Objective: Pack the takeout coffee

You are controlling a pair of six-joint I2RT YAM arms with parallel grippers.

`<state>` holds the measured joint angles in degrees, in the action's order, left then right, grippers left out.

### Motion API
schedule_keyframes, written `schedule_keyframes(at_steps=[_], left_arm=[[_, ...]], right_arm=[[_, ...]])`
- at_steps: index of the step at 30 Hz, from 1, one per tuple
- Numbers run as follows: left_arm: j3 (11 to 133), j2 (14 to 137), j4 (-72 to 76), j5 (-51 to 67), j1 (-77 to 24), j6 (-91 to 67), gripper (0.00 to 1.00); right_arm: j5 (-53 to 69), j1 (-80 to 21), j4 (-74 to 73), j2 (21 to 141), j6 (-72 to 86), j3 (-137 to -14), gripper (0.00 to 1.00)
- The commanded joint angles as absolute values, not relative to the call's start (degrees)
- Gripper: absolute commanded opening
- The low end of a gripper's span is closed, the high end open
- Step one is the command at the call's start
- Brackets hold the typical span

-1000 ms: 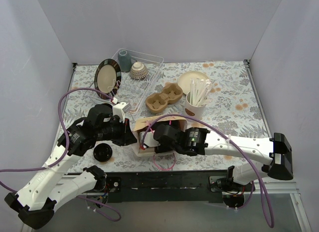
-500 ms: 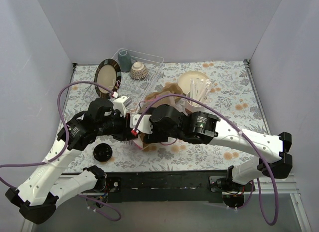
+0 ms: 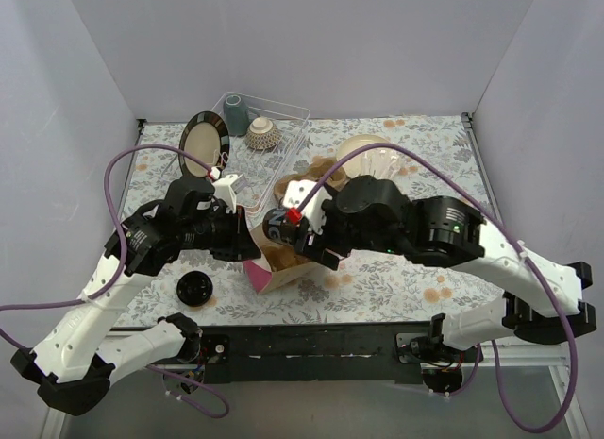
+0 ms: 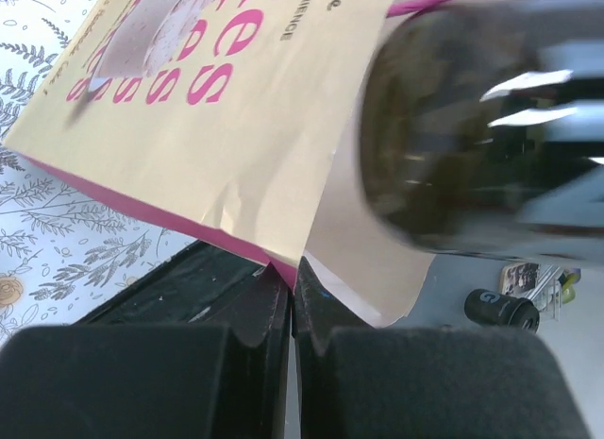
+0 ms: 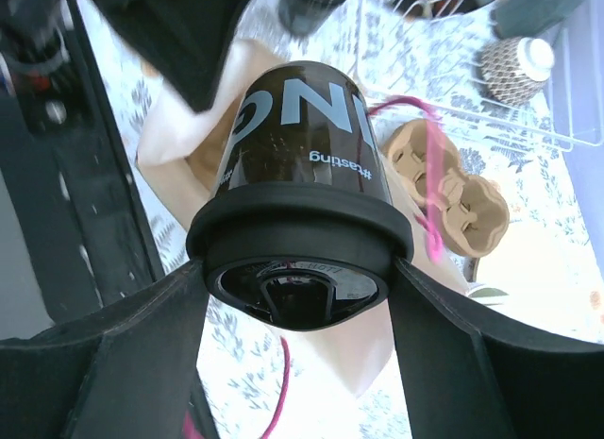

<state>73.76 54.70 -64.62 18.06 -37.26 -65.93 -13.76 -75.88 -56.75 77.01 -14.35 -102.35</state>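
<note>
The takeout coffee [image 5: 297, 165] is a dark paper cup with white lettering and a round black lid [image 5: 297, 255]. My right gripper [image 5: 294, 274] is shut on it, one finger on each side just under the lid's rim. From above, the cup [image 3: 276, 226] hangs above the mouth of a tan paper bag [image 3: 276, 269] with pink trim. The cup's base points left, above the bag's opening [image 5: 189, 170]. My left gripper [image 4: 293, 278] is shut on the bag's pink-edged rim [image 4: 208, 127] and holds it up. In that left wrist view the cup [image 4: 472, 146] is a blur.
A loose black lid [image 3: 194, 289] lies left of the bag. Behind my right arm is a brown cup carrier [image 3: 300, 188]. At the back stand a dark plate [image 3: 202, 142], a cream plate [image 3: 363, 148] and a clear bin [image 3: 283, 118] holding a grey cup [image 3: 235, 112].
My right arm has risen and swung back, carrying the cup from low at the bag's mouth to above it. The left gripper has lifted and tilted the bag's rim.
</note>
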Motion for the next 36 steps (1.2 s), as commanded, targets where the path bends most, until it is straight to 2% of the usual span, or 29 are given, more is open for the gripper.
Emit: schedule_keyframes(at_steps=[1, 5, 8, 11, 14, 15, 18, 23, 29, 36], left_arm=[[73.7, 52.9, -65.7, 19.3, -37.4, -66.5, 0.0], [73.7, 53.0, -65.8, 18.7, -37.4, -66.0, 0.0], [73.5, 52.7, -65.4, 19.1, -37.4, -66.1, 0.0], [73.7, 52.1, -65.2, 19.1, -37.4, -66.4, 0.0], [74.5, 52.3, -66.2, 18.7, -37.4, -65.6, 0.0], [75.2, 52.3, -66.4, 18.5, -37.4, -65.2, 0.0], [75.8, 52.2, -67.0, 18.1, -37.4, -64.7, 0.0], [74.8, 51.2, -67.2, 18.7, -37.4, -64.5, 0.0], [74.4, 49.3, -69.4, 16.0, -37.4, -65.4, 0.0], [75.2, 47.9, -70.0, 15.1, -37.4, -65.9, 0.0]], right_arm=[[-19.7, -75.9, -49.6, 71.3, -5.8, -104.5, 0.42], [-30.3, -75.9, -40.7, 66.5, -2.8, -101.1, 0.41], [-39.6, -75.8, -40.1, 66.6, -3.1, -101.9, 0.41], [-51.5, -75.8, -45.7, 70.2, 1.1, -106.9, 0.41], [-57.7, -73.7, -60.7, 74.0, 10.1, -114.0, 0.39], [-57.4, -71.7, -67.8, 74.5, 16.5, -115.2, 0.39], [-50.9, -65.9, -74.7, 73.7, 24.2, -111.9, 0.39], [-37.2, -59.2, -74.7, 65.8, 33.6, -99.1, 0.38], [-23.0, -52.4, -74.8, 65.6, 34.2, -90.1, 0.36], [-8.9, -49.2, -74.7, 68.9, 36.6, -80.6, 0.4]])
